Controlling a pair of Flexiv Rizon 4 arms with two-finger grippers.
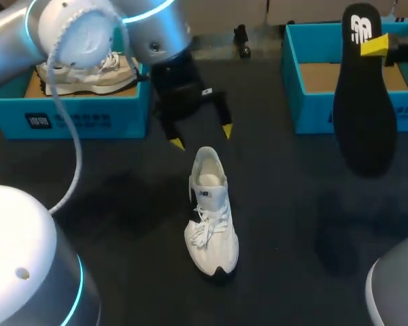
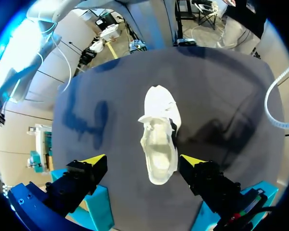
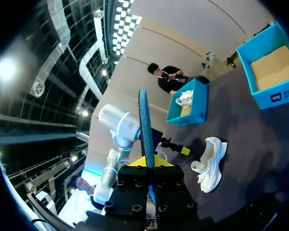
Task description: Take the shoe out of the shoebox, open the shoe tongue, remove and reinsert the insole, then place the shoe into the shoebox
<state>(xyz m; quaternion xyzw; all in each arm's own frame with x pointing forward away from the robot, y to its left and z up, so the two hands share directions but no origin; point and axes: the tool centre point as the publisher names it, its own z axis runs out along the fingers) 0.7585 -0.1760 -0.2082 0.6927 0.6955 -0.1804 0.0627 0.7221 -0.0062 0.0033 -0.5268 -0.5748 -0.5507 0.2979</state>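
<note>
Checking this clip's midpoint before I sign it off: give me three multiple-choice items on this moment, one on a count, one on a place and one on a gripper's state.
1. How many blue boxes are on the table?
A one
B two
C three

2. Where is the shoe by the left gripper?
A on the table
B in a box
C held aloft

3. The right gripper is:
A open and empty
B shut on a shoe
C shut on the insole

Answers:
1 B: the head view shows one box at each far side of the table.
2 A: the shoe rests on the dark table, apart from both boxes.
3 C: the right wrist view shows the insole clamped from both sides and raised clear of the table.
</note>
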